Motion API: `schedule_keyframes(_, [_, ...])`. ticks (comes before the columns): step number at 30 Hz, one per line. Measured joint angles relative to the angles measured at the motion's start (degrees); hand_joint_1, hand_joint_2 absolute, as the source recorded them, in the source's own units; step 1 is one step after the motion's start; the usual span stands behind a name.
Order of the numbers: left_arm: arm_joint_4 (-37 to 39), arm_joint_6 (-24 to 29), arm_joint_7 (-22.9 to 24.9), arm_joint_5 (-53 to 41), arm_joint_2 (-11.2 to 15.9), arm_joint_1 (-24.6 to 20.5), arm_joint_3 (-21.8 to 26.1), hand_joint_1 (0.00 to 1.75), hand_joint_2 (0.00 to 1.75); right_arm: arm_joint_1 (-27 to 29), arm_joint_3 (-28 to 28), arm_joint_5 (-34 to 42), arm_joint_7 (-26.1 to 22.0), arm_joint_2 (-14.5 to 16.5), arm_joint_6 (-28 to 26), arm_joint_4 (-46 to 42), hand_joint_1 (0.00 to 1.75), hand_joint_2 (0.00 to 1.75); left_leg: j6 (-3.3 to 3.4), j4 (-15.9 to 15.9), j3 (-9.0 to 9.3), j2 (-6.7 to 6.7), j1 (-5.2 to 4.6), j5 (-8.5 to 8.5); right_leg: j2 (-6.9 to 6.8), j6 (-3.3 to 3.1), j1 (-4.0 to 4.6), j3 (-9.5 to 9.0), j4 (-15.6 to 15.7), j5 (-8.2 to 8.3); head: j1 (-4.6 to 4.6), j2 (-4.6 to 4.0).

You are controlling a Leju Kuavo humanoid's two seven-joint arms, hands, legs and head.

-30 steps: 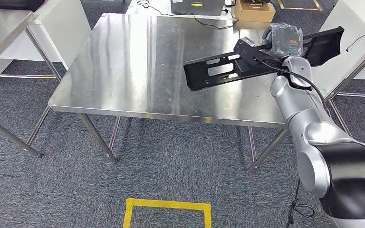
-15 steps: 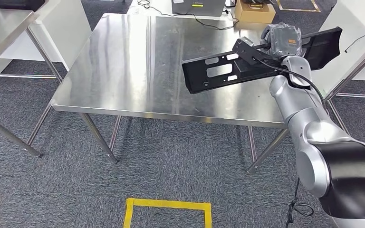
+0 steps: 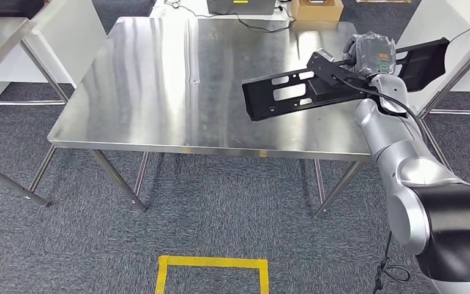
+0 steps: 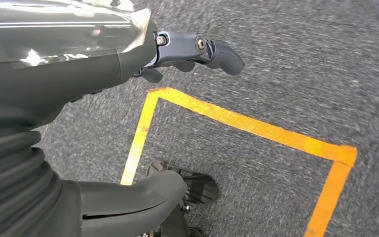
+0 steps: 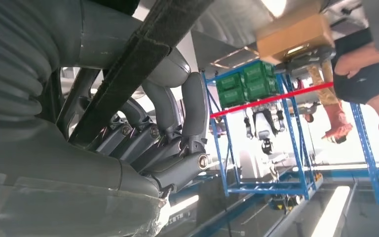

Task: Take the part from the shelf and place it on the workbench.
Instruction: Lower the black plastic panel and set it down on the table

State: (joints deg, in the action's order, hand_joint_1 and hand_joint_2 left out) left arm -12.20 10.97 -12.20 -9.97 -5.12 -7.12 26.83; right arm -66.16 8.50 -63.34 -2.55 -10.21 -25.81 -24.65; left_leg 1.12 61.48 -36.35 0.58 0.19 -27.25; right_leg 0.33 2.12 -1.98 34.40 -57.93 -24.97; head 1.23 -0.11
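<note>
The right arm (image 3: 404,165) is shiny silver with a big black band near the shoulder. A thin black cable (image 3: 382,98) runs along it up to the right hand (image 3: 370,55), which is grey under clear plastic wrap. The left hand (image 4: 197,52) has dark grey fingers with small silver screws and a ribbed grey cover.

Bright, even overhead light fills the scene. The steel workbench (image 3: 177,79) throws broad pale glare streaks and casts soft shadows onto the grey carpet (image 3: 220,214) below. The left wrist view is slightly motion-blurred across the yellow floor tape (image 4: 256,128). The right wrist view is blown out behind the blue shelving (image 5: 286,143).
</note>
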Motion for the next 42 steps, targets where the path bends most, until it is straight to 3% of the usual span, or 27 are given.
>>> schedule_keyframes(3, [0.0, 0.0, 0.1, -0.1, 0.0, 0.1, 0.0, 0.00, 1.75, 0.2, 0.0, 0.1, -0.1, -0.1, 0.0, 0.0, 1.75, 1.75, -0.59, 10.8, -5.82, -0.17, 0.16, -4.10, 0.17, -0.98, 0.19, -0.69, 0.0, -0.57, -0.20, 0.00])
schedule_keyframes(4, [0.0, 0.0, 0.1, -0.1, 0.0, 0.1, 0.0, 0.00, 1.75, 0.3, 0.0, 0.1, -0.1, -0.1, 0.0, 0.0, 1.75, 1.75, -0.64, 13.4, -7.59, -0.18, 0.21, -4.48, 0.27, -1.18, 0.28, -0.94, 0.0, -0.79, -0.24, 0.00])
schedule_keyframes(5, [0.0, 0.0, 0.1, -0.1, 0.0, 0.1, 0.0, 0.00, 1.75, 0.5, 0.0, 0.1, -0.1, -0.1, 0.0, 0.0, 1.75, 1.75, -0.59, 13.9, -8.43, -0.18, 0.27, -3.74, 0.40, -1.29, 0.34, -1.26, 0.0, -1.05, -0.26, 0.00])
schedule_keyframes(6, [0.0, 0.0, 0.2, -0.1, 0.0, 0.1, 0.0, 0.00, 1.75, 0.6, 0.0, 0.1, -0.1, -0.1, 0.0, 0.0, 1.75, 1.75, -0.44, 12.2, -8.15, -0.19, 0.31, -1.93, 0.55, -1.31, 0.37, -1.65, 0.0, -1.35, -0.27, 0.00])
schedule_keyframes(8, [0.0, 0.0, 0.2, -0.1, 0.1, 0.1, 0.0, 0.00, 1.75, 0.7, 0.0, 0.1, -0.1, -0.1, 0.0, 0.0, 1.75, 1.75, 0.12, 4.6, -5.12, -0.38, 0.31, 2.79, 0.78, -1.03, 0.41, -2.52, 0.0, -2.08, -0.33, 0.00])
schedule_keyframes(10, [0.0, 0.0, 0.2, -0.2, 0.1, 0.0, 0.0, 0.00, 1.75, 0.5, 0.0, 0.1, -0.1, -0.2, 0.0, 0.0, 1.75, 1.75, 0.62, -1.2, -2.21, -0.62, 0.11, 4.66, 0.91, -0.49, 0.76, -2.86, 0.1, -2.69, -0.44, 0.00])
schedule_keyframes(13, [0.0, 0.0, 0.2, -0.2, 0.1, 0.0, 0.0, 0.00, 1.75, 0.6, 0.0, 0.1, -0.1, -0.4, 0.0, 0.0, 1.75, 1.75, 1.40, -2.7, -1.11, -0.57, -0.15, 3.81, 0.91, 0.33, 1.21, -3.05, -0.3, -2.88, -0.52, 0.00])
schedule_keyframes(15, [0.0, 0.0, 0.2, -0.2, 0.1, -0.1, 0.0, 0.00, 1.75, 0.7, 0.0, 0.1, -0.2, -0.5, 0.0, 0.0, 1.75, 1.75, 2.10, -3.1, -0.41, -0.61, -0.15, 3.60, 0.65, 0.52, 1.19, -2.25, -2.1, -3.71, -0.52, 0.00])
schedule_keyframes(18, [0.0, 0.0, 0.2, -0.2, 0.1, -0.1, 0.0, 0.00, 1.75, 0.7, 0.1, 0.1, -0.3, -0.7, 0.0, 0.0, 1.75, 1.75, 2.71, -3.3, 0.08, -0.74, -0.14, 3.22, 0.36, 0.34, 1.08, 3.60, -11.5, -6.89, -0.44, 0.00])
schedule_keyframes(20, [0.0, 0.0, 0.2, -0.2, 0.0, -0.1, 0.0, 0.00, 1.75, 1.1, 0.1, 0.1, -0.3, -0.8, 0.0, 0.0, 1.75, 1.75, 2.78, -3.3, 0.44, -0.82, -0.16, 2.78, 0.36, 0.83, 1.06, 7.13, -15.5, -7.21, -0.40, 0.00])
schedule_keyframes(21, [0.0, 0.0, 0.2, -0.2, 0.0, -0.1, 0.0, 0.00, 1.75, 1.2, 0.1, 0.1, -0.3, -0.8, 0.0, 0.0, 1.75, 1.75, 2.69, -3.2, 0.80, -0.85, -0.15, 2.48, 0.32, 1.37, 1.00, 7.36, -14.2, -5.92, -0.38, 0.00])
schedule_keyframes(23, [0.0, 0.0, 0.2, -0.2, -0.1, 0.0, 0.0, 0.00, 1.75, 1.3, 0.1, 0.1, -0.3, -0.8, 0.0, 0.0, 1.75, 1.75, 2.28, -3.2, 1.81, -0.86, -0.08, 1.71, 0.02, 2.56, 0.75, 5.17, -6.7, -1.32, -0.33, 0.00])
schedule_keyframes(24, [0.0, -0.1, 0.2, -0.2, -0.1, -0.1, 0.0, 0.00, 1.75, 1.3, 0.1, 0.1, -0.3, -0.9, 0.0, 0.0, 1.75, 1.75, 2.00, -3.2, 2.29, -0.86, -0.08, 1.35, -0.21, 2.63, 0.80, 3.96, -3.1, 0.22, -0.35, 0.00])
schedule_keyframes(26, [0.1, -0.1, 0.2, -0.2, -0.1, -0.1, 0.0, 0.00, 1.75, 1.3, 0.1, 0.1, -0.3, -1.0, 0.0, 0.0, 1.75, 1.75, 1.37, -3.2, 2.73, -0.79, -0.22, 0.77, -0.52, 1.50, 1.14, 2.51, 0.3, 1.35, -0.37, 0.00])
schedule_keyframes(28, [0.1, -0.2, 0.2, -0.2, 0.0, 0.0, 0.0, 0.00, 1.75, 1.3, 0.1, 0.1, -0.4, -1.1, 0.0, 0.1, 1.75, 1.75, 0.86, -3.0, 2.90, -0.73, -0.31, 0.39, -0.41, 0.04, 1.18, 1.89, 0.3, 1.29, -0.43, 0.00])
schedule_keyframes(30, [0.1, -0.2, 0.2, -0.3, -0.1, -0.1, 0.0, 0.00, 1.75, 1.3, 0.1, 0.1, -0.5, -1.2, -0.1, 0.0, 1.75, 1.75, 0.32, -1.4, 2.23, -0.71, -0.18, -0.28, -0.23, -0.70, 0.83, 1.15, 0.4, 1.18, -0.57, 0.00])
schedule_keyframes(32, [0.1, -0.2, 0.2, -0.4, -0.2, -0.1, 0.0, 0.00, 1.75, 1.2, 0.1, 0.1, -0.6, -1.3, -0.1, 0.0, 1.75, 1.75, -0.29, 4.1, -0.92, -0.71, 0.06, -1.99, -0.14, -1.42, 0.77, 0.43, 0.4, 0.73, -0.67, 0.00])
schedule_keyframes(34, [0.1, -0.3, 0.2, -0.4, -0.2, 0.1, -0.1, 0.00, 1.75, 1.5, 0.1, 0.2, -0.8, -1.3, -0.1, 0.0, 1.75, 1.75, -0.67, 10.8, -5.58, -0.71, 0.25, -4.03, -0.01, -2.00, 0.96, -0.15, 0.4, 0.15, -0.70, 0.00])
schedule_keyframes(35, [0.2, -0.3, 0.2, -0.5, -0.2, 0.2, -0.1, 0.00, 1.75, 1.8, 0.1, 0.2, -0.9, -1.3, -0.1, 0.0, 1.75, 1.75, -0.72, 12.4, -7.23, -0.71, 0.30, -4.09, 0.11, -2.13, 1.08, -0.50, 0.4, -0.15, -0.71, 0.00])
schedule_keyframes(36, [0.2, -0.4, 0.2, -0.5, -0.2, 0.2, -0.1, 0.00, 1.75, 2.1, 0.1, 0.2, -1.0, -1.3, -0.1, 0.0, 1.75, 1.75, -0.61, 12.1, -7.86, -0.71, 0.33, -3.07, 0.24, -2.15, 1.18, -0.92, 0.4, -0.48, -0.72, 0.00])
schedule_keyframes(37, [0.2, -0.4, 0.2, -0.5, -0.2, 0.3, -0.1, 0.00, 1.75, 2.2, 0.1, 0.2, -1.0, -1.4, -0.1, 0.0, 1.75, 1.75, -0.32, 9.6, -7.32, -0.72, 0.31, -0.94, 0.36, -2.11, 1.27, -1.41, 0.4, -0.83, -0.74, 0.00])
schedule_keyframes(39, [0.2, -0.5, 0.2, -0.6, -0.1, 0.3, -0.1, 0.00, 1.75, 2.3, 0.1, 0.3, -1.1, -1.4, -0.1, 0.0, 1.75, 1.75, 0.74, 2.0, -4.44, -0.71, 0.07, 3.67, 0.49, -1.93, 1.46, -2.41, 0.5, -1.55, -0.76, 0.00])
schedule_keyframes(41, [0.2, -0.6, 0.2, -0.7, 0.0, 0.2, -0.1, 0.00, 1.75, 2.1, 0.1, 0.3, -1.1, -1.6, 0.3, -0.1, 1.75, 1.75, 1.63, -2.7, -2.29, -0.83, -0.41, 4.95, 0.55, -1.48, 1.53, -2.86, 0.7, -2.11, -0.77, 0.00])
schedule_keyframes(42, [0.2, -0.6, 0.3, -0.7, 0.0, 0.3, -0.1, 0.00, 1.75, 2.0, 0.1, 0.2, -1.1, -1.7, 0.5, -0.1, 1.75, 1.75, 1.93, -3.2, -1.86, -0.84, -0.62, 4.44, 0.58, -1.04, 1.66, -3.00, 0.6, -2.11, -0.79, 0.00])
